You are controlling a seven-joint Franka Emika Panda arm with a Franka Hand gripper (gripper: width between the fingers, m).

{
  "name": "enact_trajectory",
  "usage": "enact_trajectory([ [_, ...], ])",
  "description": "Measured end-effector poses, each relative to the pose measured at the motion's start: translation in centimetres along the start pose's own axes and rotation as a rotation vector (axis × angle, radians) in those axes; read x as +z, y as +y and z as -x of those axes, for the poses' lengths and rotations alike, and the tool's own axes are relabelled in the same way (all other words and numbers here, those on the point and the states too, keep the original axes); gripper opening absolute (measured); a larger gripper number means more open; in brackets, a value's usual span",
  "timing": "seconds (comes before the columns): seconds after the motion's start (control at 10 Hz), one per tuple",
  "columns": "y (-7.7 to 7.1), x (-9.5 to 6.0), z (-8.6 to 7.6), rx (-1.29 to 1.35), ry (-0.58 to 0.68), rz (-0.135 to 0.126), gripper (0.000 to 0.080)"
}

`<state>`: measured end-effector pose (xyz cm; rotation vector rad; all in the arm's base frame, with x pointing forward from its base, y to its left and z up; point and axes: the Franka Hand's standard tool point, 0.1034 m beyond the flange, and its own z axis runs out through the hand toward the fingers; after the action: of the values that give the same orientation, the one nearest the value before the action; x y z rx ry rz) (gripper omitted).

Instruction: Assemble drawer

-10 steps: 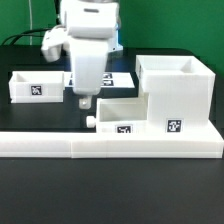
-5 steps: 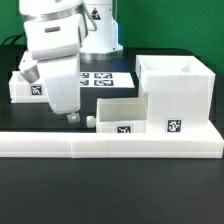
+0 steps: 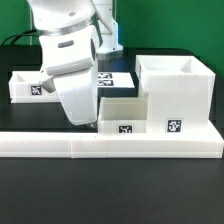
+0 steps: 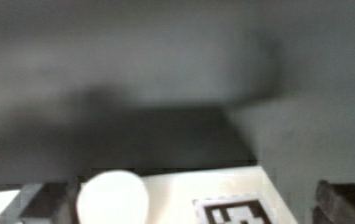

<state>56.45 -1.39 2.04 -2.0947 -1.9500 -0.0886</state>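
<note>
Fingers (image 4: pixel 348 205) spread apart, straddling the knob (image 4: pixel 112 203) of the tray (image 3: pixel 125 112); tray parked around the middle of the desk, right beside the housing (image 3: pixel 175 85); probably lined up low like that to push the tray into the housing; nothing gripped yet.

White plastic cubic housing (image 3: pixel 175 90) on the right, black-and-white square tag (image 3: pixel 174 126) on near face. White plastic middle tray (image 3: pixel 122 110) and white left tray (image 3: pixel 22 88), same checker tags. Long low white rail (image 3: pixel 60 146) near. Black table (image 3: pixel 110 195). White arm casing (image 3: pixel 70 70). White round knob (image 4: pixel 112 198).
</note>
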Motion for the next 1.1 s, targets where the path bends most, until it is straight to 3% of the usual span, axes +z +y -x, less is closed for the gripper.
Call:
enact_trajectory([
  [0.1, 0.2, 0.1, -1.0, 0.007, -0.003, 0.006, 0.0649],
  [0.4, 0.1, 0.2, -1.1, 0.047, -0.047, 0.001, 0.0649],
  [0.7, 0.0, 0.1, -1.2, 0.051, -0.076, -0.021, 0.0649],
  [0.9, 0.0, 0.2, -1.0, 0.052, -0.076, -0.024, 0.0649],
  [1.1, 0.5, -0.4, 0.0, -0.151, -0.066, -0.028, 0.0649],
])
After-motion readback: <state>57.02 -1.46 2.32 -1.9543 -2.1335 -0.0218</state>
